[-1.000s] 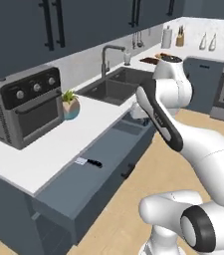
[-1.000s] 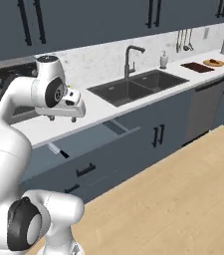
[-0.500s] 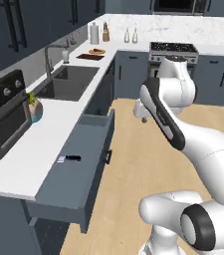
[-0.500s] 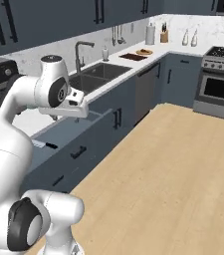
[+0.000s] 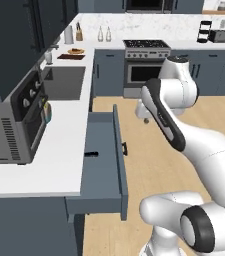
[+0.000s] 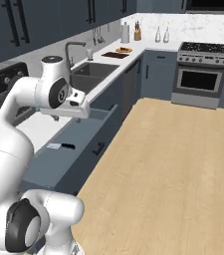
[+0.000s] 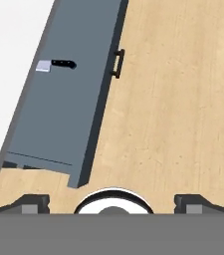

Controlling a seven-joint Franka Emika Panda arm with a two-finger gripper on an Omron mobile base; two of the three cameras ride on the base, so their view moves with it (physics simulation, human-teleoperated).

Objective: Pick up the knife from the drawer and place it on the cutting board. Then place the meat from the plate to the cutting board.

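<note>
Slate-blue drawer [image 7: 58, 119] is pulled open, the knife [image 7: 56, 64] lying inside near the counter edge; the gripper [image 7: 112, 201] is held above with fingers spread apart, nothing clamped.

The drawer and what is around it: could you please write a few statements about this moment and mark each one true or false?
1. The drawer is pulled out from under the counter. True.
2. The knife lies on the cutting board. False: it lies in the drawer, by the counter edge; the board sits far off on the counter beyond the sink.
3. The tool is clamped on the knife. False: its jaws stand wide open and empty, over the wooden floor next to the drawer.
4. The drawer's small dark handle is on its front face. True.
5. The plate sits beside the cutting board. True.
</note>
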